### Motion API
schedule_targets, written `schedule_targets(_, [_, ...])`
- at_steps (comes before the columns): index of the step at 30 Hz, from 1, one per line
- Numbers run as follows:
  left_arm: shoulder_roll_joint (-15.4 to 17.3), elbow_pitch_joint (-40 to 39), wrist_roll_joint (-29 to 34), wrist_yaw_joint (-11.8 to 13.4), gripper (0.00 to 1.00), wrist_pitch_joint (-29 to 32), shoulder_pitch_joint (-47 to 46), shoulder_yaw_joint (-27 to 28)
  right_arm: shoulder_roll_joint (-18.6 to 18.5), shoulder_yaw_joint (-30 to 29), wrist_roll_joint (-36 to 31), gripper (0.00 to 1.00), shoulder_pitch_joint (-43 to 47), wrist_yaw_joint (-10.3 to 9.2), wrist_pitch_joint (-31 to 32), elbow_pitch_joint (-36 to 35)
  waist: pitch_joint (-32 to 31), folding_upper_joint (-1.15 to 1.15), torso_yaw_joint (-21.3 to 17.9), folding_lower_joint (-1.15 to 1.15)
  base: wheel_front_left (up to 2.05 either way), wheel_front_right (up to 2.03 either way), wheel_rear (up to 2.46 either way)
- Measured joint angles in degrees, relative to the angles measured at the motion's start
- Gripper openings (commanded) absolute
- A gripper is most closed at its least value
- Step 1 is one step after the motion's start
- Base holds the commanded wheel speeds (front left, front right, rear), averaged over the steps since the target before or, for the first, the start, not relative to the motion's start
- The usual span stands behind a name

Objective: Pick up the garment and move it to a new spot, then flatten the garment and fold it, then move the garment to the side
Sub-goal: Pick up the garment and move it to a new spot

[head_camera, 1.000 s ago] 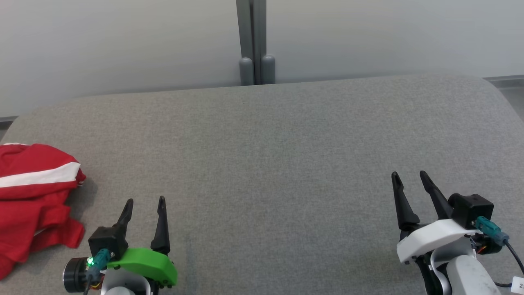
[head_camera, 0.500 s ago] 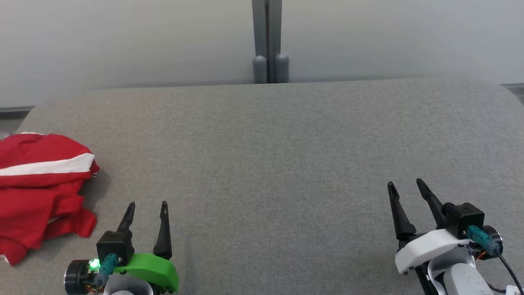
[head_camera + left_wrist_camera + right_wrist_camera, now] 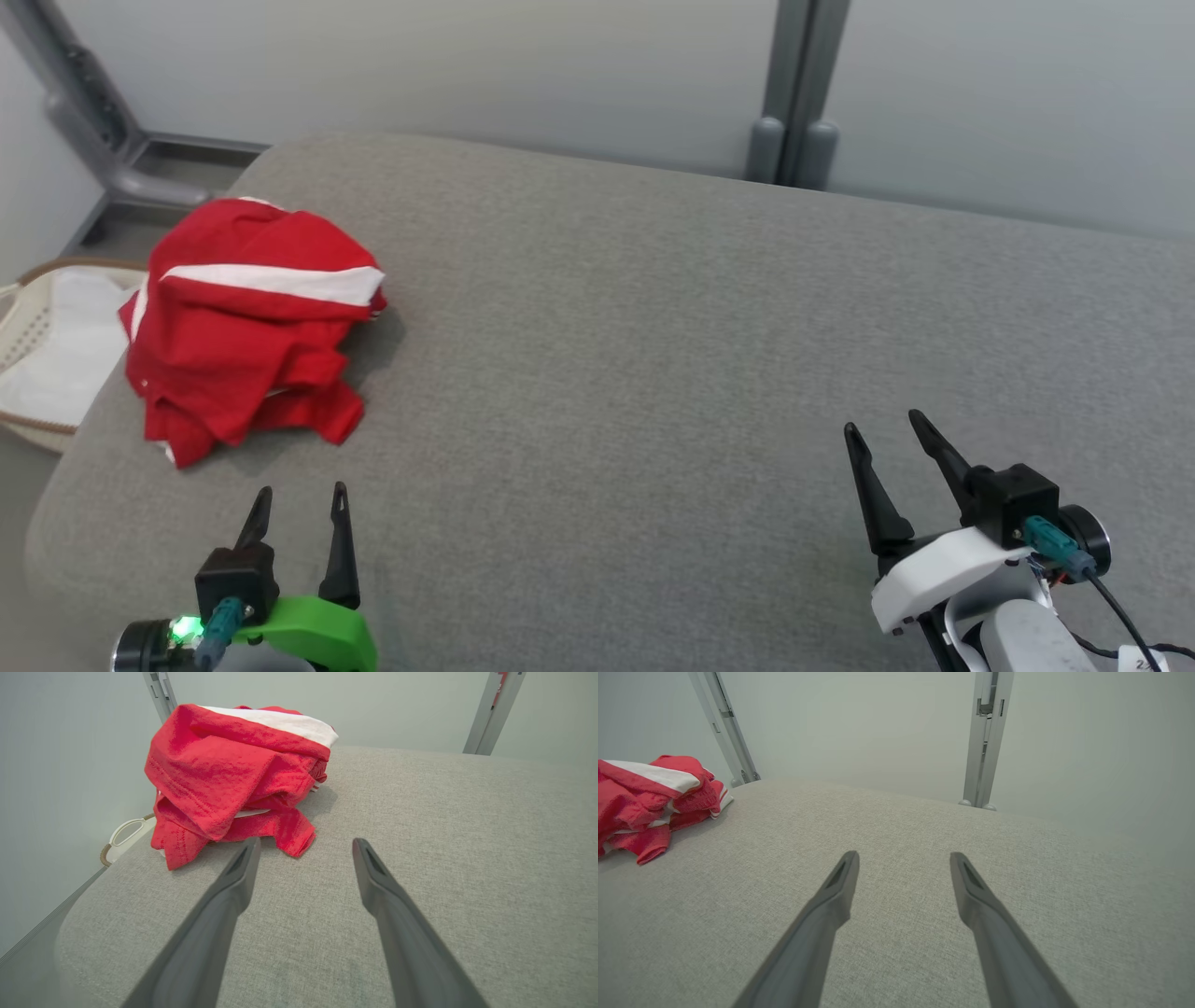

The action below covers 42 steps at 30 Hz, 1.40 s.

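The garment (image 3: 252,317) is red cloth with a broad white stripe, bunched into a loose, rumpled heap rather than spread flat. The stripe runs across the top of the pile toward its far side. Below it, layers of red overlap, and a couple of stitched hems and flaps stick out on the near side, one lying flat on the surface. The heap sits on the grey cushion (image 3: 653,355), at the far left, close to its left edge.

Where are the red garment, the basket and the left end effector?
red garment (image 3: 250,329), head view, its crumpled red middle
basket (image 3: 21,329), head view, its latticed wall
left end effector (image 3: 302,488), head view, midway between its fingertips
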Motion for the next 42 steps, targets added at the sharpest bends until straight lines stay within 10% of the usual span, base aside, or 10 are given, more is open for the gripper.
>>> schedule_targets(16, [-0.2, 2.2, -3.1, -0.8, 1.0, -0.1, 0.1, 5.8, 0.1, 2.9, -0.7, 1.0, -3.3, 0.01, 0.0, 1.9, 3.7, 0.0, 11.9, 0.0, 0.0, 0.0, 0.0])
schedule_targets(25, [0.2, 4.9, -6.4, -2.3, 1.0, -0.1, -9.5, 7.0, 0.0, 2.7, -4.7, 1.0, -6.0, 0.01, 0.0, 1.0, 8.4, 0.0, 10.8, 0.0, 0.0, 0.0, 0.0])
schedule_targets(42, [13.2, 16.3, -11.2, -2.4, 1.0, -0.1, -32.6, 2.3, 0.0, 4.8, -8.3, 1.0, -12.5, 0.01, 0.0, 0.4, 21.3, 0.0, 5.3, 0.0, 0.0, 0.0, 0.0])
